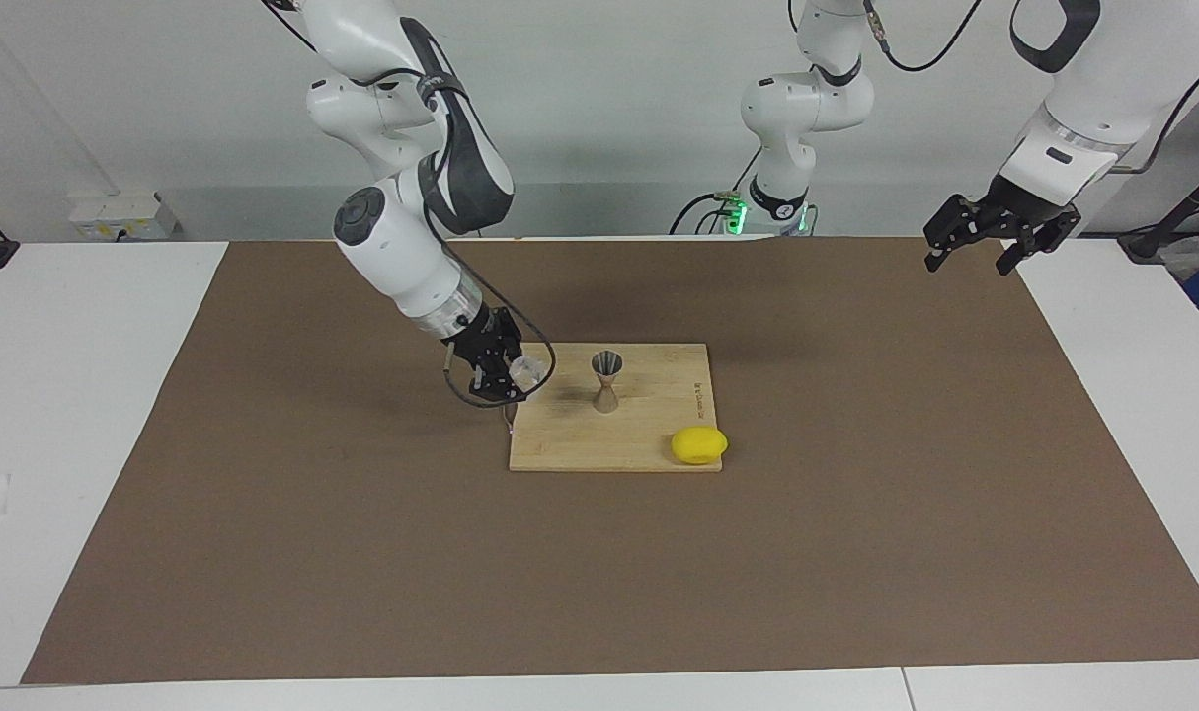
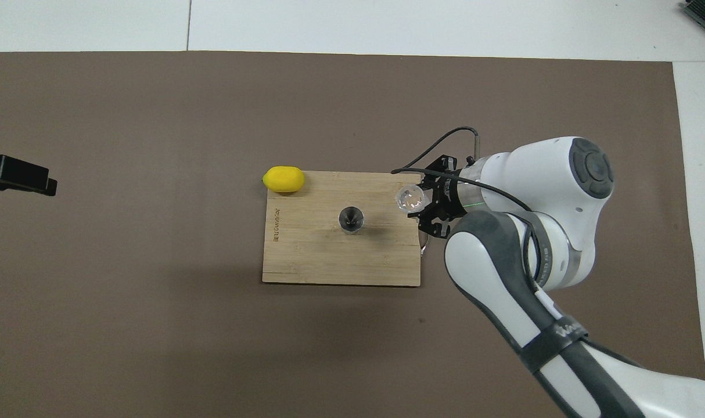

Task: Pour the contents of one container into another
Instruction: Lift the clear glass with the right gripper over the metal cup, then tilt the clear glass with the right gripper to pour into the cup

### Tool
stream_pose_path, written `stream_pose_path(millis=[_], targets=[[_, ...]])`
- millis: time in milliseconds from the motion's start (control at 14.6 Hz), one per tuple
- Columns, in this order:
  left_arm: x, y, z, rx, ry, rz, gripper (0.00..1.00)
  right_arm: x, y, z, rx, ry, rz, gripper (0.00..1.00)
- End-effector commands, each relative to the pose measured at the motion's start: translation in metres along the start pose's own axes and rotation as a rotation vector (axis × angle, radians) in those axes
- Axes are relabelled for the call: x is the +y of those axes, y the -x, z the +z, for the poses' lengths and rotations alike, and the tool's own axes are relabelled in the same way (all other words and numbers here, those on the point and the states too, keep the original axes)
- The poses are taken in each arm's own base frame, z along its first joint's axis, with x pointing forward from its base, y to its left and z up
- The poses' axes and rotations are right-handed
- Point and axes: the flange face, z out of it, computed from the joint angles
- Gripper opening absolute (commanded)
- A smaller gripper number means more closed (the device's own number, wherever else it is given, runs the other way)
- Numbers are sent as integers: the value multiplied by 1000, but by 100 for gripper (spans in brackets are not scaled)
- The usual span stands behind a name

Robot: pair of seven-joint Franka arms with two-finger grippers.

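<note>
The clear glass cup point(image 1: 528, 372) point(image 2: 411, 199) is held in my right gripper point(image 1: 519, 377) point(image 2: 417, 201), which is shut on it. It hangs over the handle edge of the wooden cutting board point(image 1: 560, 439) point(image 2: 329, 264), at the right arm's end of the board. The metal jigger point(image 1: 606, 380) point(image 2: 351, 219) stands upright in the board's middle, a short gap from the cup. My left gripper point(image 1: 967, 259) point(image 2: 24, 177) waits open and empty, raised over the mat's edge at the left arm's end.
A yellow lemon point(image 1: 699, 445) point(image 2: 283, 179) lies at the board's corner farther from the robots, toward the left arm's end. The board lies on a brown mat point(image 1: 856, 513) that covers most of the white table.
</note>
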Motion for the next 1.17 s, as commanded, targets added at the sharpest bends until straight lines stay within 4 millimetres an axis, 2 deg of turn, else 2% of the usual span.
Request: stream_pose_path(millis=[0,343,617,892,1098], targets=[[6,11,1,-11,-23,-5,100,3,28,2,55,-31,6,0],[0,8,-6,24,-21,-23,100,18,64,7,159,-85,-37,0],[17,5,-3,34,-33,-3,100,30,85,9,206,-106,-114,0],[25,5,-3,23,-33,13,100,38,97,12,275,-140,-193,0],[24,5,-11,9,-34,14,100,46,105,15,314,-155,-253,0]])
